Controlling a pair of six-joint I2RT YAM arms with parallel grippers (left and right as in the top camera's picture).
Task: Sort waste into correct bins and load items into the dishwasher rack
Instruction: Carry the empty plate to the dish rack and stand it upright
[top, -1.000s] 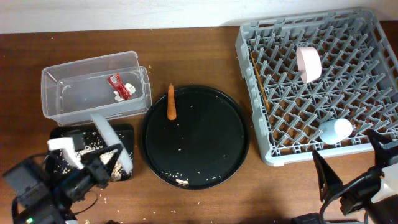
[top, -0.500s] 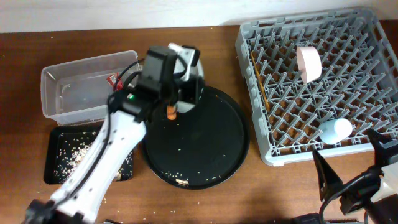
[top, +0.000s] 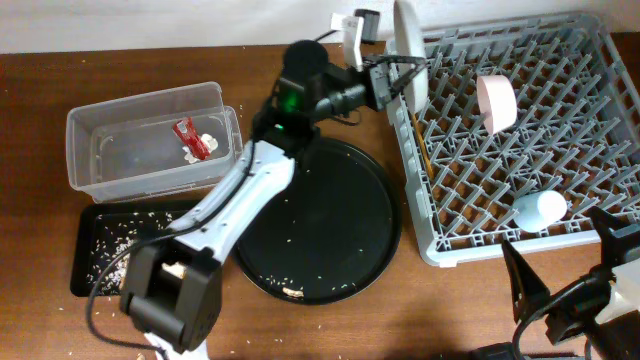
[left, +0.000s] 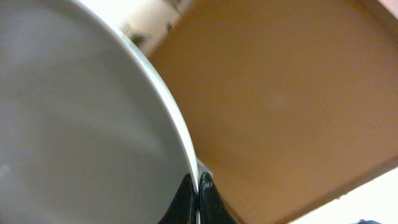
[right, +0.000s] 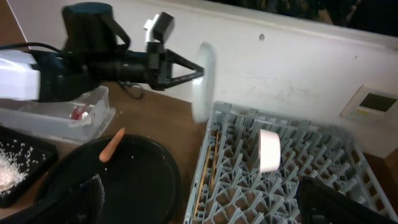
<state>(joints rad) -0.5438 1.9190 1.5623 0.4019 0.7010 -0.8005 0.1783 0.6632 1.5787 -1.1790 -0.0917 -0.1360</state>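
My left gripper (top: 398, 78) is shut on the rim of the pale round plate (top: 408, 40), which it holds on edge above the far left corner of the grey dishwasher rack (top: 560, 60). The left wrist view shows the jaws (left: 198, 196) pinching the plate (left: 74, 124). The pink-and-white bowl (top: 496, 100), the small cup (top: 540, 208) and the chopsticks (top: 418, 135) lie in the rack. The clear tub (top: 110, 165) holds the red wrapper (top: 187, 138) and the tissue (top: 208, 141). The carrot (right: 112, 144) lies on the round tray. My right gripper (right: 205, 205) is open and empty by the rack's near edge.
The small black tray (top: 85, 225) at the front left holds beige crumbs (top: 105, 262). The large round black tray (top: 330, 240) lies between the bins and the rack, with a few crumbs on it. My left arm (top: 240, 190) stretches over its left side and hides the carrot from overhead.
My left arm swung from over the small black tray, across the round tray, to the rack's far left corner, carrying the plate, which now stands on edge. The right arm has not moved.
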